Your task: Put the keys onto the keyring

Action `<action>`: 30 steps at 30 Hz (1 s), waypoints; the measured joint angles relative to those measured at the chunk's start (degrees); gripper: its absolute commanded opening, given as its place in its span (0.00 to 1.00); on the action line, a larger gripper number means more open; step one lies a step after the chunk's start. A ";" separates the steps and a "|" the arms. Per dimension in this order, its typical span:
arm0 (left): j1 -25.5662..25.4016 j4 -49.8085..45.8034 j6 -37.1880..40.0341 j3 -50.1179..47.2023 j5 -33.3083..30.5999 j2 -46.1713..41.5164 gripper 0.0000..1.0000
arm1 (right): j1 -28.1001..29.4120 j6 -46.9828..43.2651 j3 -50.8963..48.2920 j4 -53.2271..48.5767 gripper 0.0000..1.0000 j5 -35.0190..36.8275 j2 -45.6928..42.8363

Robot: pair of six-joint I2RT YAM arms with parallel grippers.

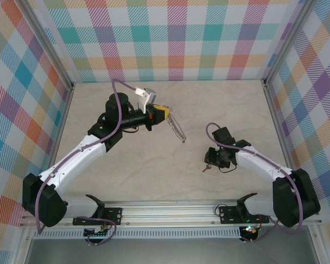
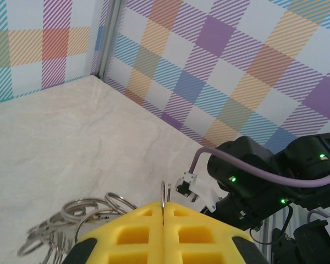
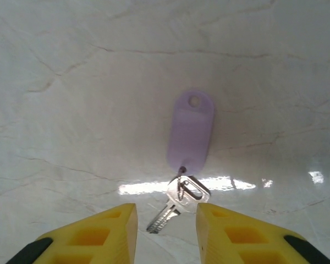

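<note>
One key (image 3: pixel 181 199) seemingly lies inside the half-open right pincer (image 3: pixel 166 220); left pincer (image 2: pixel 163 212) clamps keyring (image 1: pixel 176 128).

No legible text, label, brand, number or sign in any view.
</note>
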 measured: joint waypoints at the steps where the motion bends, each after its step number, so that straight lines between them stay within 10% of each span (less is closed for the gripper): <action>1: -0.02 0.00 0.00 0.00 0.04 0.00 0.00 | 0.33 0.26 -0.02 0.20 0.31 0.42 0.61; 30: -0.02 0.17 0.00 -0.42 3.10 0.07 0.00 | 2.23 2.73 -0.02 3.02 0.16 4.11 7.48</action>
